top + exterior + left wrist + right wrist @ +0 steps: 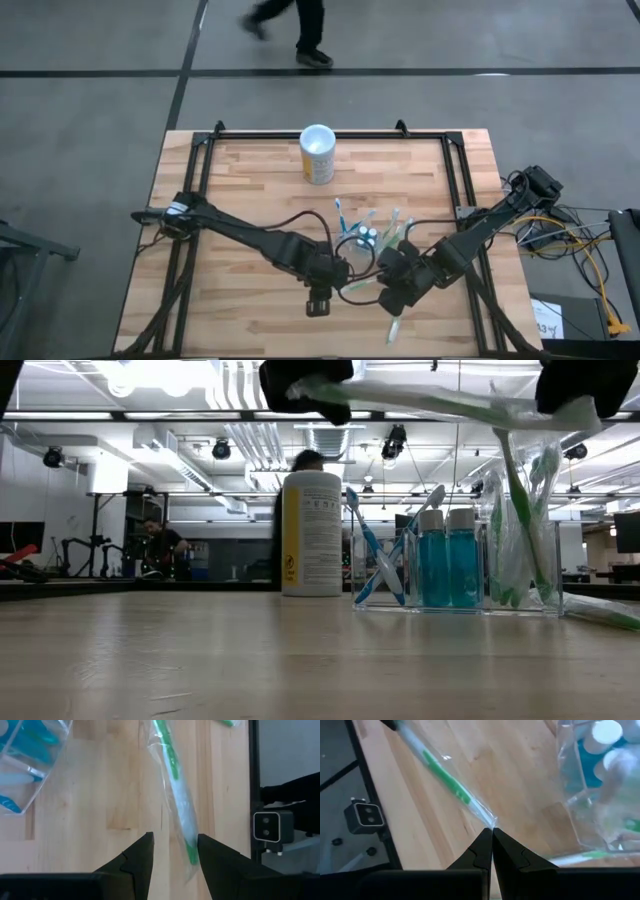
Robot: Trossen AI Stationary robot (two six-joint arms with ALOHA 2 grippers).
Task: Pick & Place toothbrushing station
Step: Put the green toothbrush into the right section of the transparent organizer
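The clear holder (pixel 368 236) stands on the wood at mid table, holding blue toothbrushes, four blue bottles and wrapped green toothbrushes; it also shows in the low view (pixel 455 600). A green toothbrush in a clear wrapper (pixel 440 400) hangs in the air between my two grippers, near the table's front. My right gripper (pixel 492 831) is shut on one end of it. My left gripper (pixel 175 847) is open, and the brush's other end (pixel 189 851) lies between its fingers. My right gripper pinches the wrapper's end (pixel 491 822) between its two fingertips, slanting down from the table's right. The wrapped toothbrush runs away from the fingers toward my left gripper, nearly level and clear of the table. My left gripper's fingers stand on either side of the brush's end (pixel 190 857), close to one finger (pixel 210 852); whether they touch it I cannot tell.
A white canister with a yellow strip (pixel 317 155) stands at the far middle. Another wrapped green toothbrush (pixel 395 330) lies on the wood near the front edge, right of centre. A small camera (pixel 270 827) sits on the frame at the near edge. A person walks beyond the far edge.
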